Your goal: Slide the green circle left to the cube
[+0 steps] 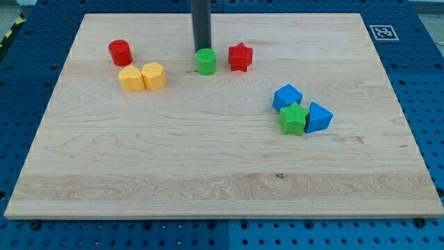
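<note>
The green circle (205,62) is a short green cylinder near the view's top centre. My tip (202,51) sits right behind it, touching or almost touching its top edge. A red star (240,57) lies just to the green circle's right. Two yellow blocks lie to its left: a yellow one (154,76), cube-like, and a yellow one (129,78) touching it on the left. A red cylinder (120,53) stands further left, above the yellow pair.
At the view's right a blue block (287,96), a green star (293,119) and another blue block (318,118) are clustered together. The wooden board (208,167) rests on a blue perforated table. A fiducial tag (383,32) marks the top right corner.
</note>
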`<action>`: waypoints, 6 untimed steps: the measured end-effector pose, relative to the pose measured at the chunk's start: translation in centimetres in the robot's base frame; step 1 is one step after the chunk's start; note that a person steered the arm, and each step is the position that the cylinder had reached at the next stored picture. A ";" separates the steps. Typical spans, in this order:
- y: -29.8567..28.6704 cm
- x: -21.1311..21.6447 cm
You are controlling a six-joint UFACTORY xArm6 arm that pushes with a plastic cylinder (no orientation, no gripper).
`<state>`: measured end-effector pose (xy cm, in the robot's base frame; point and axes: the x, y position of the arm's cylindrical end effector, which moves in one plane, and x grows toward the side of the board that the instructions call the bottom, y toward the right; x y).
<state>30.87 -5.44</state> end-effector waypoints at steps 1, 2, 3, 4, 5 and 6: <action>-1.8 0.2; 0.7 1.7; 3.6 3.6; 6.3 5.8; 9.1 7.7; 9.3 8.4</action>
